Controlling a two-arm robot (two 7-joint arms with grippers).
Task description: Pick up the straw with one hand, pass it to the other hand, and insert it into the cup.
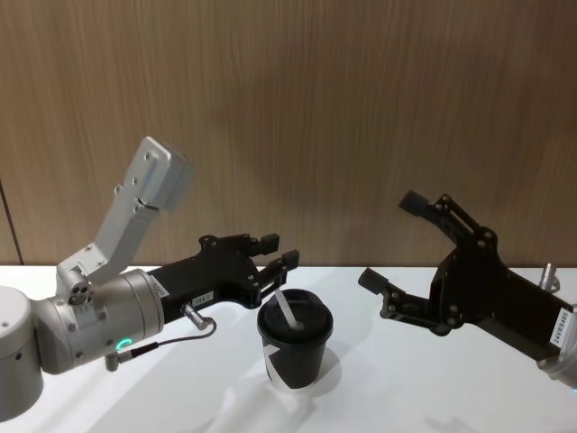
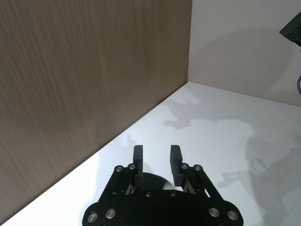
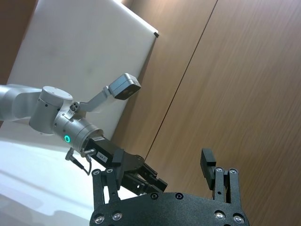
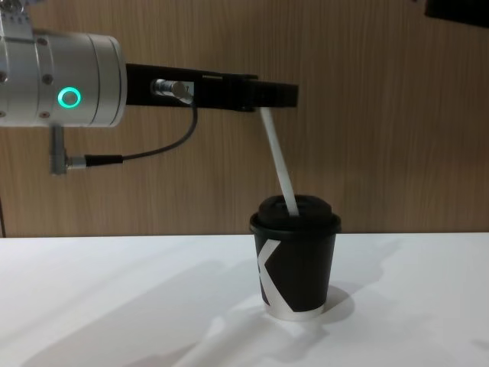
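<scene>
While the straw [image 4: 280,162] stands tilted in the cup [image 4: 295,256] lid, its top sits at the left tool [image 1: 275,255], fingers a little apart; can't tell if they touch it. Cup stands upright on the table [image 1: 406,379]. Right tool [image 1: 397,248] hangs wide open w/ nothing in it, well apart toward the table's right edge.

Head view looks down on the cup [image 1: 295,345]; chest view faces it level, close [image 4: 295,256]; both share it.
</scene>
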